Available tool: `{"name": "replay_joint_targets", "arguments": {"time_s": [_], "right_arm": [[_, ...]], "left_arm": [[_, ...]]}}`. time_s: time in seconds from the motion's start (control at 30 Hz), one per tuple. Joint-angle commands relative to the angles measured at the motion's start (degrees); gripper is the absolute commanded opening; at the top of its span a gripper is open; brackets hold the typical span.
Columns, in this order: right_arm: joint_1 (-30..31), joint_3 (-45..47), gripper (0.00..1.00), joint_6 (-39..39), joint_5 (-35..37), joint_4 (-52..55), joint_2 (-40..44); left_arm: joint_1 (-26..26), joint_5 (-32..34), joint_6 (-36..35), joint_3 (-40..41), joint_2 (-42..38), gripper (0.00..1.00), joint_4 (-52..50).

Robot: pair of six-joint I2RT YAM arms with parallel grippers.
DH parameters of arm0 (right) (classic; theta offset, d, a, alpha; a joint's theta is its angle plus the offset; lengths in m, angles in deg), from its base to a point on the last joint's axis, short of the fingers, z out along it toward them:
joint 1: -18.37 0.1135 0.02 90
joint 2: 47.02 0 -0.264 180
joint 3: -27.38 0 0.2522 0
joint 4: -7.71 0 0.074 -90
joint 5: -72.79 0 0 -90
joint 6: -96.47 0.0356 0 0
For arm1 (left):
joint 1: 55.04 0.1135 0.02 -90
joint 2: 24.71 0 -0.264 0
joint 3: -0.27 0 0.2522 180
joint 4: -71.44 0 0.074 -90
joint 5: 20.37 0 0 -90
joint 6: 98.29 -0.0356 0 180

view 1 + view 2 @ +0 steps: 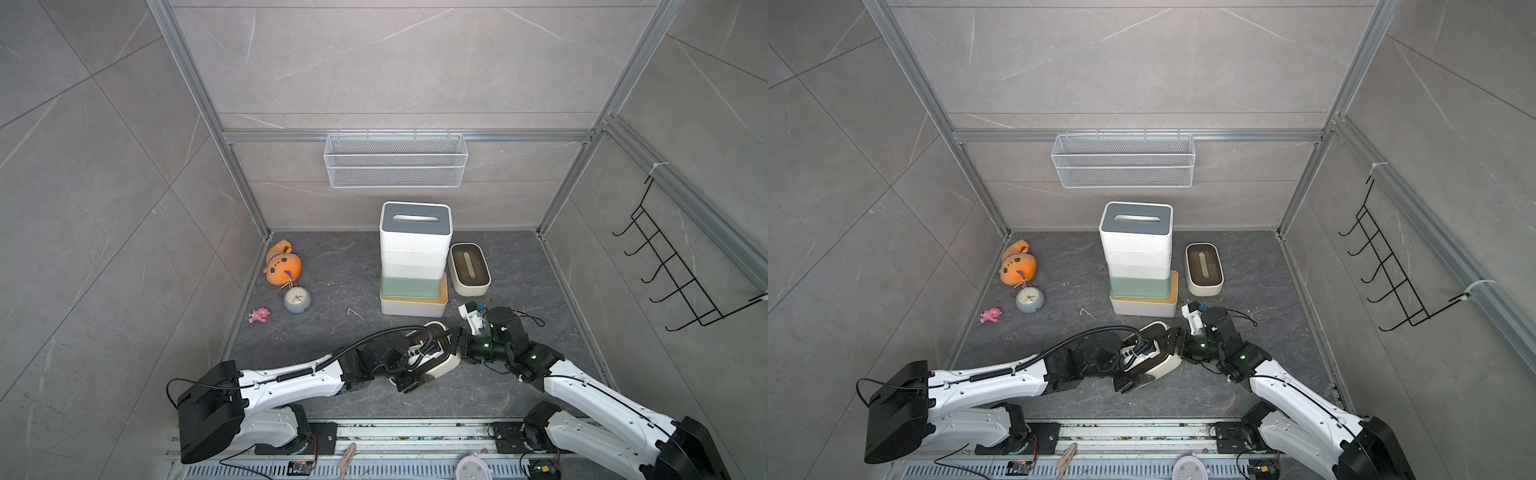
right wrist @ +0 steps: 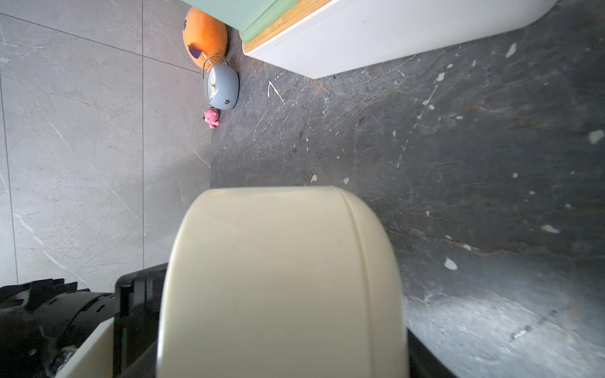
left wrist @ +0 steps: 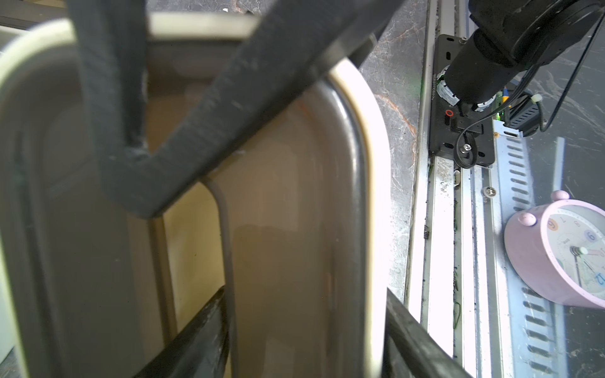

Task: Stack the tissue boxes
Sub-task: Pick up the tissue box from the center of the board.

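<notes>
In both top views the illumination is diffuse and even: the grey wall tiles (image 1: 104, 208) show no glare, and the stack of tissue boxes (image 1: 415, 257) casts only a faint shadow on the dark stone floor (image 1: 340, 266). Wide-angle distortion splays the aluminium frame (image 1: 270, 136) outward toward the edges. In the left wrist view, the left gripper's fingers (image 3: 229, 98) and the cream tissue box (image 3: 294, 229) lie close to the lens and are blurred. The metal rail (image 3: 438, 261) is overexposed to white, and the pink alarm clock (image 3: 556, 255) is moderately sharp. In the right wrist view, the cream tissue box (image 2: 281, 278) is soft, and the floor beyond is sharp, with a bright patch beside the box.
</notes>
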Motion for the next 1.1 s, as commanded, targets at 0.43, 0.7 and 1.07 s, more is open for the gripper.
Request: {"name": "replay_joint_targets", "arguments": {"time_s": [0.43, 0.7, 1.07], "right_arm": [[0.3, -4.0, 0.68, -1.7, 4.0, 4.0, 3.9], [0.3, -8.2, 0.67, -0.6, 4.9, 7.1, 8.0], [0.3, -25.2, 0.67, 0.6, 6.3, 12.2, 10.3]], "left_arm": [[-0.1, 10.2, 4.3, -2.7, -20.5, 0.81, -0.4], [0.1, 31.3, 12.4, -6.9, -35.4, 1.0, -17.7], [0.3, 38.7, 22.5, -1.8, -54.5, 1.0, -31.2]]}}
